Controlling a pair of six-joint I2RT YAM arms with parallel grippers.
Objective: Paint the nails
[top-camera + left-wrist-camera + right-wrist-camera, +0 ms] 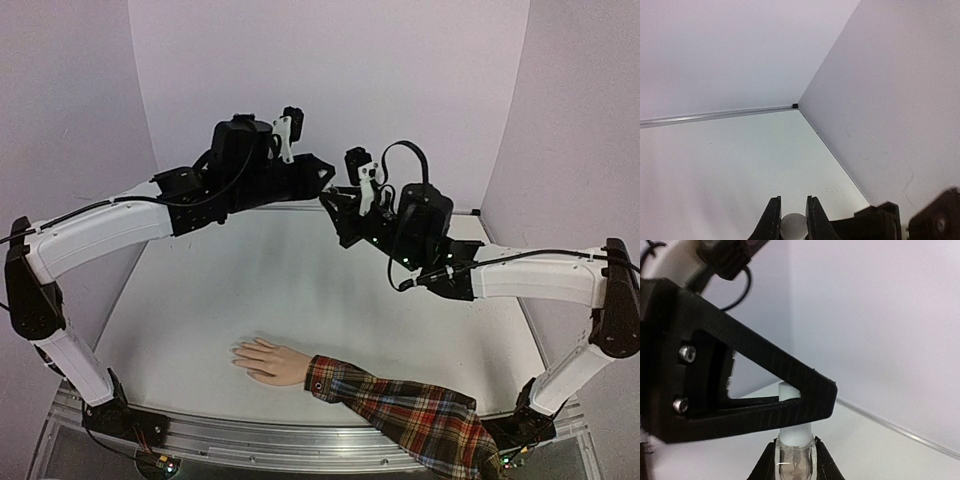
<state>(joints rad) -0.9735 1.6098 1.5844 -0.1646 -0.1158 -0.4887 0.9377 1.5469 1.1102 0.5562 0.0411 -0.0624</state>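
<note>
Uncapping looks the step in hand: left gripper [793, 201] pinches a small round white cap [793, 226]; right gripper [794, 444] clamps its clear glass bottle [794, 466]; nails, too tiny to discern, belong to the pale plaid-sleeved hand [268, 360] lying near the front of the white table [300, 280]; next, draw the cap straight off.

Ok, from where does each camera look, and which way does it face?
Top external: above and behind the bases, looking down over the white table at the pale hand in a red plaid sleeve; the white left arm and right arm show.
Left wrist: faces a walled table corner; the left pincer grips a round white cap.
Right wrist: faces a wall; the right pincer holds a small clear bottle, the left pincer crossing in front.
Shared: both wrist views seem to show that cap.
</note>
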